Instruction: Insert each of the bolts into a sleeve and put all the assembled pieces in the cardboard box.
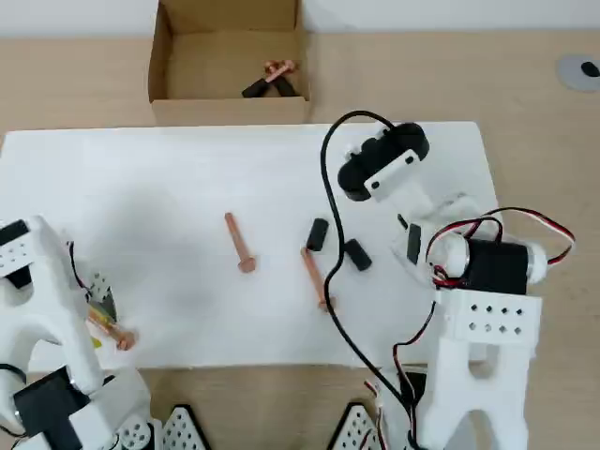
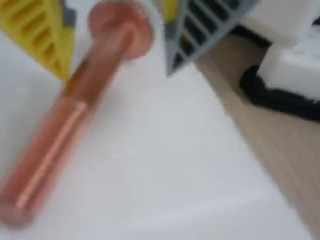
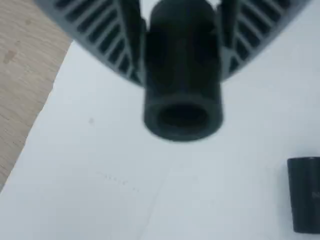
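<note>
— What's the setting?

— A wooden table (image 1: pixel 75 75) with a white sheet (image 1: pixel 169 187) spread across it. A cardboard box (image 1: pixel 159 66) stands open just beyond the sheet's far edge. A grey disc (image 1: pixel 578 72) sits at the table's far right.

— Count the parts.

— Three bolts outside the box. The left loose bolt (image 1: pixel 239 244) and the right loose bolt (image 1: pixel 316 278) lie mid-sheet, apart from each other, and the third bolt (image 2: pixel 60 145) is at the near left corner. There are three sleeves too. The far loose sleeve (image 1: pixel 318 234) and the near loose sleeve (image 1: pixel 357 254) flank the right loose bolt's far end, and the held sleeve (image 3: pixel 182 115) is further right. Inside the box lie what look like two assembled pieces (image 1: pixel 258 88), touching at one end.

— And the arms?

— The left gripper (image 2: pixel 117 72) hangs low over the sheet's near left corner, open around the third bolt. The right arm (image 1: pixel 389 164) arches over the sheet's right side. The right gripper (image 3: pixel 182 80) points down, clamping the held sleeve.
</note>
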Robot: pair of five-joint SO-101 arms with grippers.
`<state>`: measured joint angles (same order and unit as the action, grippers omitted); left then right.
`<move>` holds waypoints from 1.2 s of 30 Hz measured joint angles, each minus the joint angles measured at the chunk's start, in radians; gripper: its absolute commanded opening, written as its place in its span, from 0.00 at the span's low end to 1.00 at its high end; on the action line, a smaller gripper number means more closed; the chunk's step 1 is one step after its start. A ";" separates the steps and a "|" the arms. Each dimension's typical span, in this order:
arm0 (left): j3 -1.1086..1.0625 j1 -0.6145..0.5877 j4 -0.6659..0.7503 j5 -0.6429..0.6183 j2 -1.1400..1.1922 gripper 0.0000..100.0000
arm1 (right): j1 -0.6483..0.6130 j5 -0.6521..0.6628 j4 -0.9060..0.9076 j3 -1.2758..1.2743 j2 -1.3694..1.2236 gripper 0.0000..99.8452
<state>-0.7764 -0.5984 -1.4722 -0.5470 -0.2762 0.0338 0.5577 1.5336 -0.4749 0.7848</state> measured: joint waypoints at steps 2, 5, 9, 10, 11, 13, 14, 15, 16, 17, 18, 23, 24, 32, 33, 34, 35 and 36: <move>-0.026 0.000 0.046 0.006 0.000 0.14 | 0.000 0.000 0.000 0.000 0.000 0.01; -0.063 0.000 0.110 0.032 -0.002 0.14 | 0.000 0.000 0.000 0.000 0.000 0.01; -0.115 -0.003 0.176 0.097 -0.025 0.14 | 0.000 0.000 0.000 0.000 0.000 0.01; -0.123 -0.005 0.190 0.103 -0.026 0.13 | 0.000 0.003 0.000 0.000 0.000 0.01; -0.132 -0.005 0.203 0.107 -0.028 0.10 | 0.000 0.009 0.000 0.000 0.000 0.01; -0.150 -0.002 0.233 0.109 -0.031 0.02 | 0.000 0.012 0.000 0.000 0.000 0.01; -0.158 0.000 0.252 0.109 -0.035 0.00 | 0.000 0.012 0.000 0.000 0.000 0.01; -0.163 0.006 0.272 0.109 -0.035 0.01 | 0.000 0.012 0.000 0.000 0.000 0.01; -0.164 0.009 0.287 0.109 -0.035 0.01 | 0.000 0.012 0.000 0.000 0.000 0.01; -0.166 0.011 0.290 0.109 -0.035 0.00 | 0.000 0.012 0.000 0.000 0.000 0.01; -0.166 0.014 0.292 0.109 -0.035 0.00 | 0.000 0.012 0.000 0.000 0.000 0.01; -0.160 0.038 0.292 0.153 -0.041 0.00 | 0.000 0.012 0.000 0.000 0.000 0.01; -0.147 0.044 0.290 0.189 -0.038 0.00 | 0.000 0.012 0.000 0.000 0.000 0.01; 0.178 0.066 0.135 0.563 -0.020 0.01 | 0.000 0.012 0.000 0.000 0.000 0.01; 0.219 0.066 0.110 0.614 -0.020 0.01 | 0.000 0.012 0.000 0.000 0.000 0.01; 0.258 0.066 0.095 0.664 -0.021 0.01 | 0.000 0.012 0.000 0.000 0.000 0.01; 0.295 0.069 0.080 0.717 -0.021 0.01 | 0.000 0.012 0.000 0.000 0.000 0.01; 0.331 0.069 0.049 0.766 -0.021 0.01 | 0.000 0.012 0.000 0.000 0.000 0.01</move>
<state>-0.4450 -0.5294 -1.4231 0.2186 -0.2977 0.0338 0.5700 1.5336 -0.4749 0.7848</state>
